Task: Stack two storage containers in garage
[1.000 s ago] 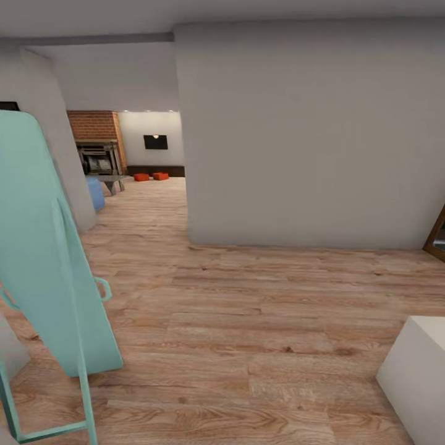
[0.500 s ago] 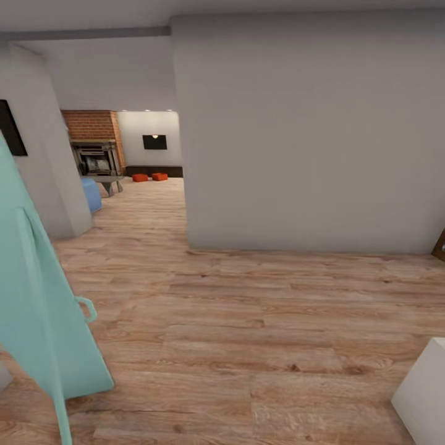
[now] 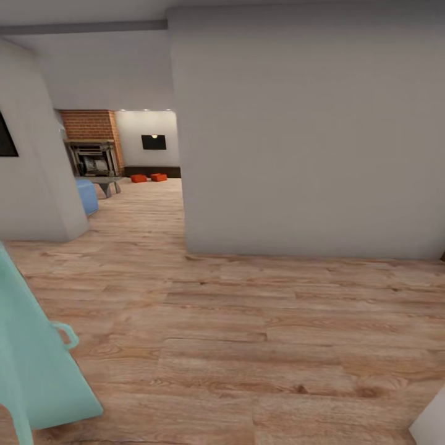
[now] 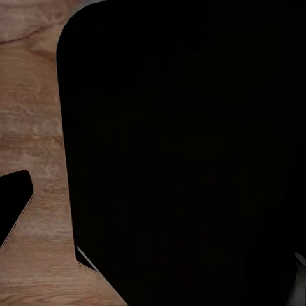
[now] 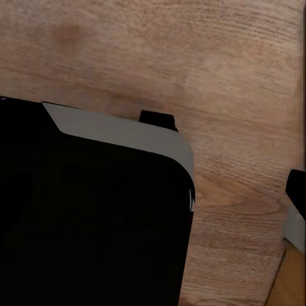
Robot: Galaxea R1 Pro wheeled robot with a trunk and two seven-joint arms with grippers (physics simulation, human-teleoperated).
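Wood plank floor [image 3: 259, 334] of a hallway, white wall [image 3: 309, 136] ahead. Two orange bins [image 3: 149, 177] sit far off on the living room floor, below the TV [image 3: 154, 142], by the brick chimney [image 3: 91, 125]. Nothing picked up yet; whole carry & stack left. Claws' state: can't tell.

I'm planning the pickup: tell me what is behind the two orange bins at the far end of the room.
Behind the two orange bins runs a long low dark cabinet against a white wall, with a black TV mounted above. The near wall covers everything further right, so what's there cannot be seen.
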